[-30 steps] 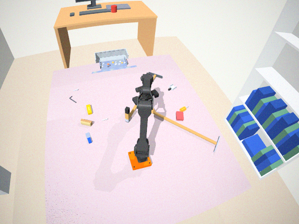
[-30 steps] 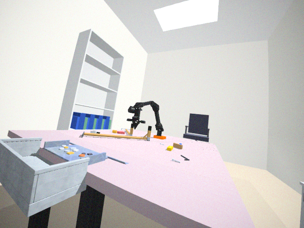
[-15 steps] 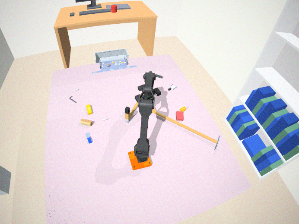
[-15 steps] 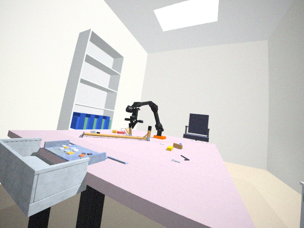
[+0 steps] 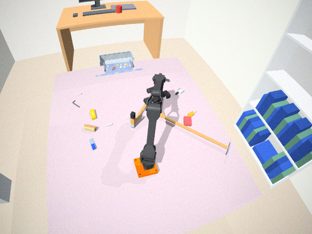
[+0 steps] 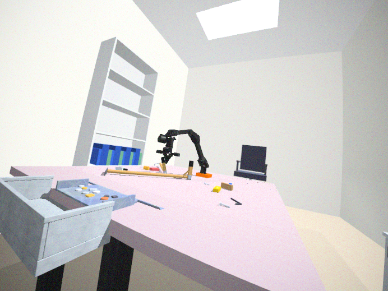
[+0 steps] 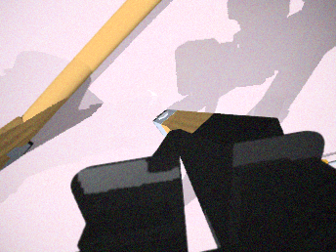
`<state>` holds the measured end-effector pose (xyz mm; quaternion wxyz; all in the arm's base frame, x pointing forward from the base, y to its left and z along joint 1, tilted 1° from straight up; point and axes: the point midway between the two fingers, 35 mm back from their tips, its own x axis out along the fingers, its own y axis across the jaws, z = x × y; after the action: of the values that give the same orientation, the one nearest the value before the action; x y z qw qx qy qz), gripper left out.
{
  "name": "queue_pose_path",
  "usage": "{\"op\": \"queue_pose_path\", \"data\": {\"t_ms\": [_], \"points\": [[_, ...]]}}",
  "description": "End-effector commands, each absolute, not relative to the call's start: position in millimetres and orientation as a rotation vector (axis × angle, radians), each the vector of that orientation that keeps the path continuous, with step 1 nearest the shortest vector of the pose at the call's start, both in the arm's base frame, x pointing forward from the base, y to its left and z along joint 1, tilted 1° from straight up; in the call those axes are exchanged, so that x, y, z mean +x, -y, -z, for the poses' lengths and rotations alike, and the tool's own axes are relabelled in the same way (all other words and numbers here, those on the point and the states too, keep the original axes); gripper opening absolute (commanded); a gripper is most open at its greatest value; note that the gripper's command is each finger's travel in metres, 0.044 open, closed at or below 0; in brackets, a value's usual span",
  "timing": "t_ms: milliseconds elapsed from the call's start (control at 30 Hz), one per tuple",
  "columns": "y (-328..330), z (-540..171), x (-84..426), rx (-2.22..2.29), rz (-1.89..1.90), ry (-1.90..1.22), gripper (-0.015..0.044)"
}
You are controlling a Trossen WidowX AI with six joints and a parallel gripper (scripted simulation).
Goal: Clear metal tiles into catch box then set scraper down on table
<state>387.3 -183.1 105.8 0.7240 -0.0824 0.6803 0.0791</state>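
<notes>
1. Pink bench (image 5: 78, 205) (image 6: 258, 229) (image 7: 49, 12): it spreads below the end effector (image 5: 155, 101) (image 6: 165, 162) (image 7: 181, 158) and carries both scrapers.
2. Long scraper (image 5: 200, 133) (image 6: 162, 167) (image 7: 190, 121): its upright grip stands right by the fingertips, while the handle runs off to the end effector's right, back toward the arm's base side. I cannot tell whether they touch.
3. Shorter-looking scraper (image 5: 141, 111) (image 6: 145, 174) (image 7: 112, 36): lying across on the end effector's left and forward side; best left alone.
4. Catch box (image 5: 115, 54) (image 6: 75, 235): well ahead of the end effector and to its left, at the bench's far edge.
5. Steel bench plate (image 5: 118, 69) (image 6: 110, 201): also ahead and left, just on the end effector's side of the box.
6. End effector: closed, with nothing in its grasp. I judge the step in hand to be getting hold of the long scraper. The next move calls for backing off enough to open, lining up over the upright grip, and closing on it; pushing on with shut fingers could tip it.
7. Metal tiles (image 5: 112, 66) (image 6: 89, 195): scattered over the plate, ahead and left, so the sweeping has yet to be done.
</notes>
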Motion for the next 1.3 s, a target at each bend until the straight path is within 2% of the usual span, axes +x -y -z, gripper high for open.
{"op": "queue_pose_path", "data": {"t_ms": [0,1267], "points": [[194.4,-101.5,385.2,-0.177,-0.168,-1.516,0.0000],[255.9,-97.8,391.6,-0.188,-0.156,-1.508,0.0000]]}}
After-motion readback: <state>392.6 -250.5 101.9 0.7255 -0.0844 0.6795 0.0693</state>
